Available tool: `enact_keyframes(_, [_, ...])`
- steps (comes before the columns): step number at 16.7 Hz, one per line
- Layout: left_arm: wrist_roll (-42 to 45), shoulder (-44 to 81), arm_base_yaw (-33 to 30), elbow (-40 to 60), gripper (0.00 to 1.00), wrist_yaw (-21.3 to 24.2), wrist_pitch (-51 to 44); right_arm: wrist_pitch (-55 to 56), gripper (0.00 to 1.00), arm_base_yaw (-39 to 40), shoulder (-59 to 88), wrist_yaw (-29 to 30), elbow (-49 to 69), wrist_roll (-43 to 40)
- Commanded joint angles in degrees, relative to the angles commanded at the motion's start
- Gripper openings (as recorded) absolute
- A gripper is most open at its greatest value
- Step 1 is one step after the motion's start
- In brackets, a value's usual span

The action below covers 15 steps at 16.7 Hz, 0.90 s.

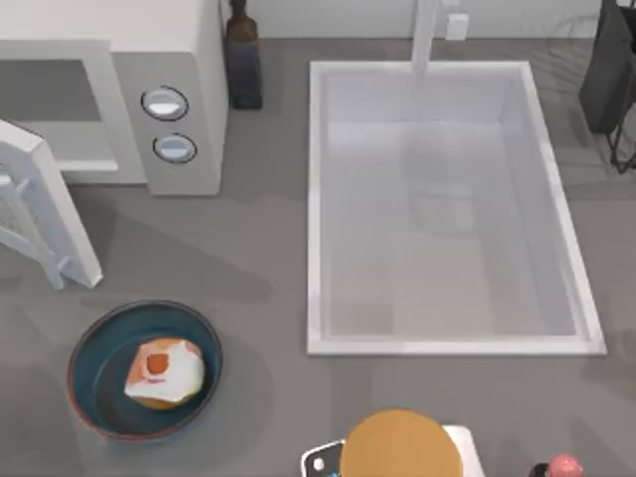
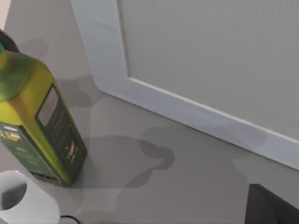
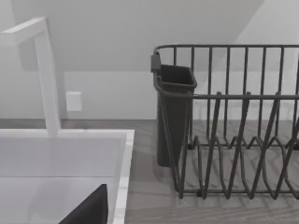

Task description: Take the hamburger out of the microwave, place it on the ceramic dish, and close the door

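Sitting on the glossy blue-rimmed ceramic dish, lower left: small orange-tan hamburger, so placement looks done. White-framed door of the big white microwave, upper left, hangs open; closing remains. Grippers' opening: can't tell.

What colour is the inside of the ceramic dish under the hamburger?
Dark grey-teal, with a glossy blue rim; the ceramic dish holding the hamburger shows best in the top view.
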Motion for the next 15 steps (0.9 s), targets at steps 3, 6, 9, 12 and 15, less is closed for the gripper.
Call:
enact_keyframes(3, [-1.5, -2.5, -2.0, -6.4, 0.00, -2.3, -0.8, 0.0, 1.00, 0.0, 0.0, 0.0, 0.0, 0.0])
enact_keyframes(6, [-0.3, -4.7, -0.9, -10.5, 0.00, -4.2, -2.6, 0.0, 1.00, 0.0, 0.0, 0.0, 0.0, 0.0])
enact_keyframes(9, [-0.3, -4.9, -0.7, -10.7, 0.00, -4.4, -2.8, 0.0, 1.00, 0.0, 0.0, 0.0, 0.0, 0.0])
enact_keyframes(12, [-0.3, -4.7, -1.7, -10.0, 0.00, -4.0, -2.3, 0.0, 1.00, 0.0, 0.0, 0.0, 0.0, 0.0])
enact_keyframes(15, [-0.8, -5.9, -7.4, -7.5, 0.00, -4.1, -0.5, 0.0, 1.00, 0.0, 0.0, 0.0, 0.0, 0.0])
